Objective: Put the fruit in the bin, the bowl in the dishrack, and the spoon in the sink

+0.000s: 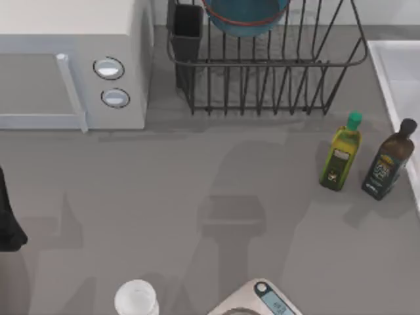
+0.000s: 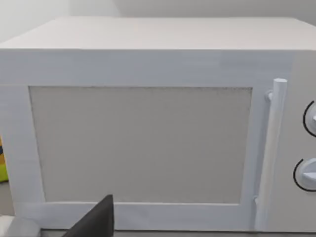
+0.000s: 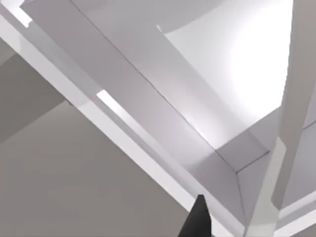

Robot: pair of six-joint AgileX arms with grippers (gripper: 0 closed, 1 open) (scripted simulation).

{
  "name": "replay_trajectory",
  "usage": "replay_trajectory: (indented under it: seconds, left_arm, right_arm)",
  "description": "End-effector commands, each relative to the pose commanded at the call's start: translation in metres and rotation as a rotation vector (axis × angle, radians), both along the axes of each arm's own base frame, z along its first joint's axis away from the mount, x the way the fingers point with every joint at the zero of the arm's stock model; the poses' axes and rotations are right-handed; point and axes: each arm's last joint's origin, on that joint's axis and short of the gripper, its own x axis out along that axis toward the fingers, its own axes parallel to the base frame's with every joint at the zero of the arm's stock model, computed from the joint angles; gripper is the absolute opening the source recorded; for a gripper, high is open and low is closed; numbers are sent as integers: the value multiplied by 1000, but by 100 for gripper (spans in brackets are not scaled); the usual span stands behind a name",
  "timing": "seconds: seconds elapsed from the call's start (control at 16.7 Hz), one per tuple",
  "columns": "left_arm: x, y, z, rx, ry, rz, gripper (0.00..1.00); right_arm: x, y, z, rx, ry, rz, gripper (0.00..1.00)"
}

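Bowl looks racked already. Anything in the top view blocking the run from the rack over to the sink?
Nothing visible blocks it. The bowl sits inside the dishrack. Between the rack and the sink at the table's right edge the counter is bare; the two oil bottles stand nearer the camera, off that line.

Deep blue bowl with thin reddish-brown rim, sitting inside the black wire dishrack beside its dark cutlery cup, pale white-grey sink with raised light rim, close beneath the right arm's dark fingertip
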Motion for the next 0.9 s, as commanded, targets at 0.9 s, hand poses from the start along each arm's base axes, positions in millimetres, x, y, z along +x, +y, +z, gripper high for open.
replay_trajectory:
  seconds: [0.9]
  left_arm:
    - [0,0,0,0,0,0,100]
  right_arm:
    - [98,42,-58,14,-110,191,0]
